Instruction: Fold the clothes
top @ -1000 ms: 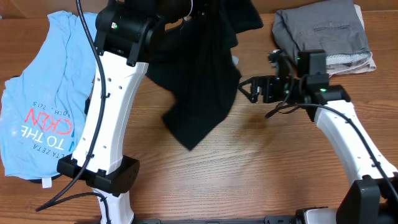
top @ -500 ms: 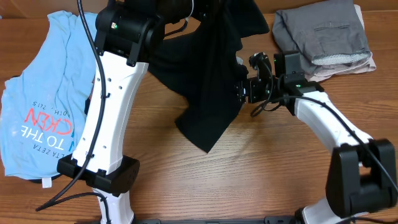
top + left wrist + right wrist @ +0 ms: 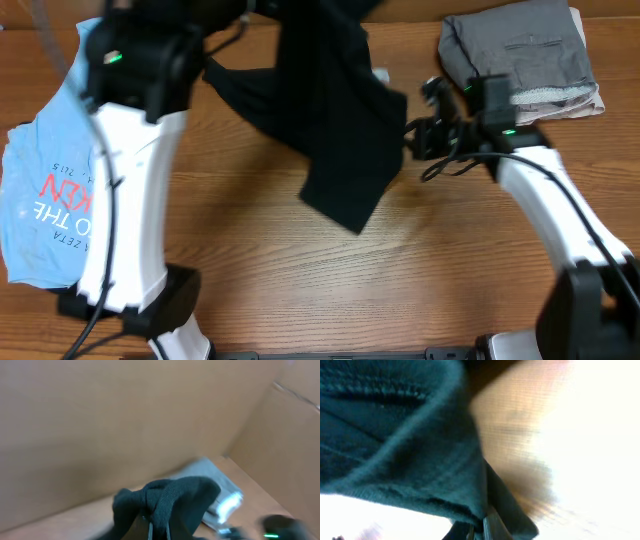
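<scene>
The wooden tabletop (image 3: 440, 280) is under me, bare wood along its near edge. Above the middle of its far edge hangs the black T-shirt (image 3: 335, 130), lifted and draping down in one long dark fold, with its lowest corner pointing toward the centre of the tabletop. In the overhead view I cannot tell whether that corner touches the wood.

My left arm (image 3: 125, 200) rises white from the near left corner and reaches up to the far edge. My right arm (image 3: 545, 190) comes from the near right corner and bends in toward the black T-shirt's right side.

The light blue shirt (image 3: 40, 200) lies spread along the left edge with its red-and-white lettering face up, well apart from the black one. A grey garment (image 3: 520, 50) sits folded at the far right corner.

My left fingers (image 3: 149, 531) are clenched on a bunched wad of the black T-shirt, which bulges just above them in the left wrist view. My right fingers (image 3: 492, 527) pinch a folded edge of the same shirt. That view is blurred, but the cloth runs down right into them.
</scene>
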Robot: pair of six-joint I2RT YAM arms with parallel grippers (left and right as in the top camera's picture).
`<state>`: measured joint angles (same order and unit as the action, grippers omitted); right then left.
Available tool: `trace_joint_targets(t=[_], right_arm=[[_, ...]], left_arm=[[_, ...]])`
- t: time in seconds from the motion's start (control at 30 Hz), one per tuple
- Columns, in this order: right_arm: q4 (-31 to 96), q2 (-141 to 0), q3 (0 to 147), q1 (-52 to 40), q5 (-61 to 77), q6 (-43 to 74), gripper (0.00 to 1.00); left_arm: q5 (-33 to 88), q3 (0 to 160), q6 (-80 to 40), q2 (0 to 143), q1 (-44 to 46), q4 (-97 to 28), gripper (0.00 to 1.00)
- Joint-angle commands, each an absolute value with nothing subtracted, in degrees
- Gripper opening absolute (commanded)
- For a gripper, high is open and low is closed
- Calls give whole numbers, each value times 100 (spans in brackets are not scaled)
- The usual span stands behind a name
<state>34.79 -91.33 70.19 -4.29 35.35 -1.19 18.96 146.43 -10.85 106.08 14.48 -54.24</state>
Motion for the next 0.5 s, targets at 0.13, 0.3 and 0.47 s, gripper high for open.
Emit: trace_joint_targets(t=[0.13,0.3,0.47], right_arm=[[5205,-8025,8875,145,3037,-134,4],[6379,-7673,10156,191,2497,-156,4],[7561,-7481,11365,191,1994,-156,4]], left_arm=[[224,14835,-567,9100,1227,-5728,4],[-469,14835,-425,8420,1227,-6285,4],[-1299,14835,-427,7771,1227,-6879,4]])
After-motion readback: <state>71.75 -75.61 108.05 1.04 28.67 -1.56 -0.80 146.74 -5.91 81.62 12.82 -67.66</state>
